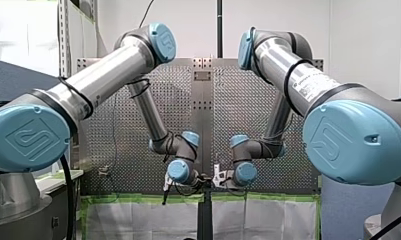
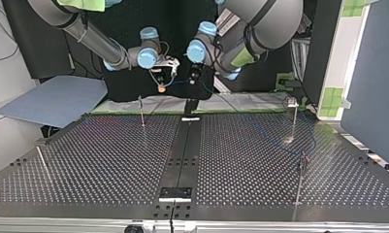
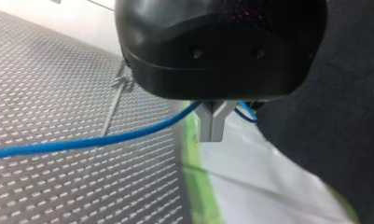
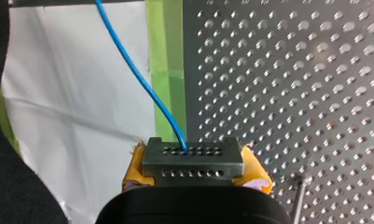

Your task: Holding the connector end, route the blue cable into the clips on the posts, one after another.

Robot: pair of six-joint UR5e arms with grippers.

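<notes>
Right gripper (image 4: 194, 169) is clamped on the grey connector (image 4: 193, 157), with yellow pads (image 4: 258, 176) on either side of the block. The blue cable (image 4: 149, 91) leaves the connector's face and runs off ahead. Left gripper (image 3: 213, 133): metal fingers (image 3: 204, 126) drawn together, cable crossing at their root. This reads as a loose guiding hold on the cable a short way down from the connector. In the top view both grippers hang near each other, by the far edge of the perforated table (image 2: 109, 155). Four thin posts (image 2: 141, 110) stand on it, well apart, two at that view's left and two at its right. The cable shows faintly across the plate toward the right-hand pair, with slack lying near the base of the farther post (image 2: 294, 119). Clips on the post tops are too small to read, but the cable looks seated in the one on the nearer right-hand post. Judgement: the grasp is done and routing has begun, with the left-hand posts left to thread.
</notes>
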